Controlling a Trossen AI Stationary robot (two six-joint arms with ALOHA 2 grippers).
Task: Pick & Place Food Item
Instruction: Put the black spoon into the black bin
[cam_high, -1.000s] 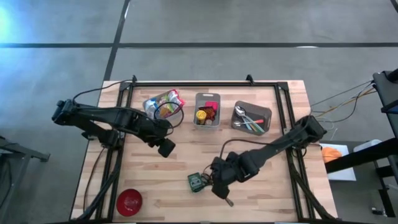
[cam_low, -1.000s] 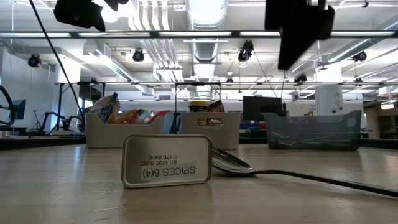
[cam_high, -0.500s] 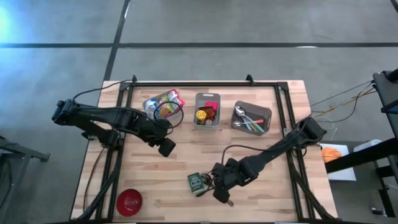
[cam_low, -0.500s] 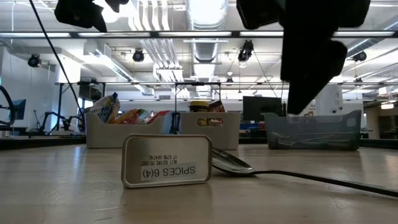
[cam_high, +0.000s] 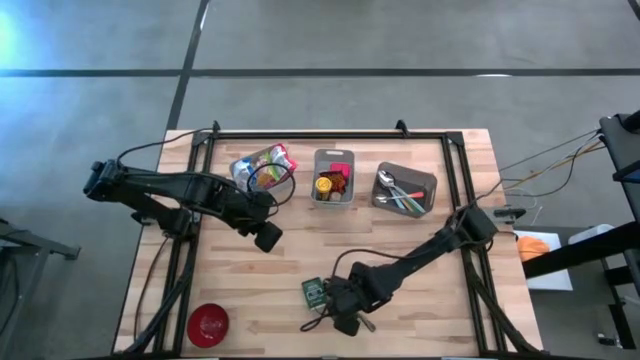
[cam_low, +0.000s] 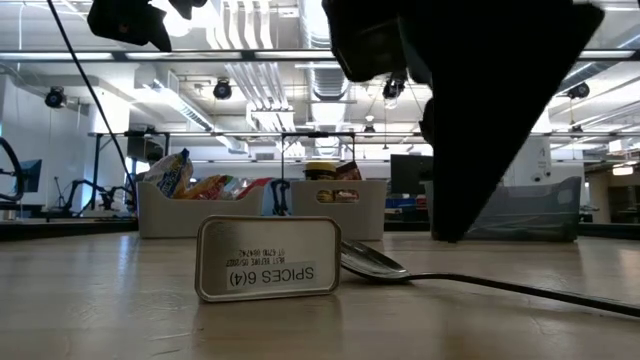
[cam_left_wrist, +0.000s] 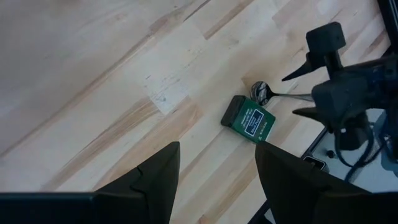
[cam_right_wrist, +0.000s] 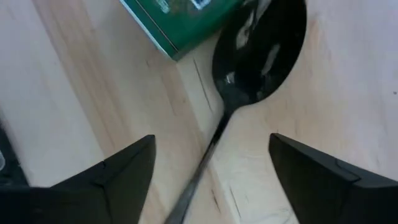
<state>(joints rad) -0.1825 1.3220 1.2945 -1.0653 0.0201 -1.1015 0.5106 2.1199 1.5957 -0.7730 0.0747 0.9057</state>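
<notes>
A green spice tin (cam_high: 316, 292) lies on its broad side on the wooden table (cam_high: 250, 290), near the front. A metal spoon (cam_right_wrist: 261, 46) lies with its bowl against the tin. My right gripper (cam_right_wrist: 211, 180) hangs open just above the spoon, one finger on each side of the handle (cam_right_wrist: 205, 162), touching nothing. It shows in the high view (cam_high: 342, 312) and as a dark mass in the low view (cam_low: 470, 120). My left gripper (cam_high: 268, 238) waits open, high over the table's middle left; its wrist view shows the tin (cam_left_wrist: 249, 119) far below.
Three bins stand in a row at the back: one with snack packets (cam_high: 265, 168), one with jars (cam_high: 333, 178), a grey one with cutlery (cam_high: 404, 190). A red bowl (cam_high: 209, 323) sits at the near left corner. Bare wood lies between the bins and the tin.
My right gripper has come down toward the spoon and moved toward the table's near edge and a little left, rolling slightly. In the low view it has grown from a dark block at the top to a mass reaching almost to the table. Tin and spoon have kept still.
</notes>
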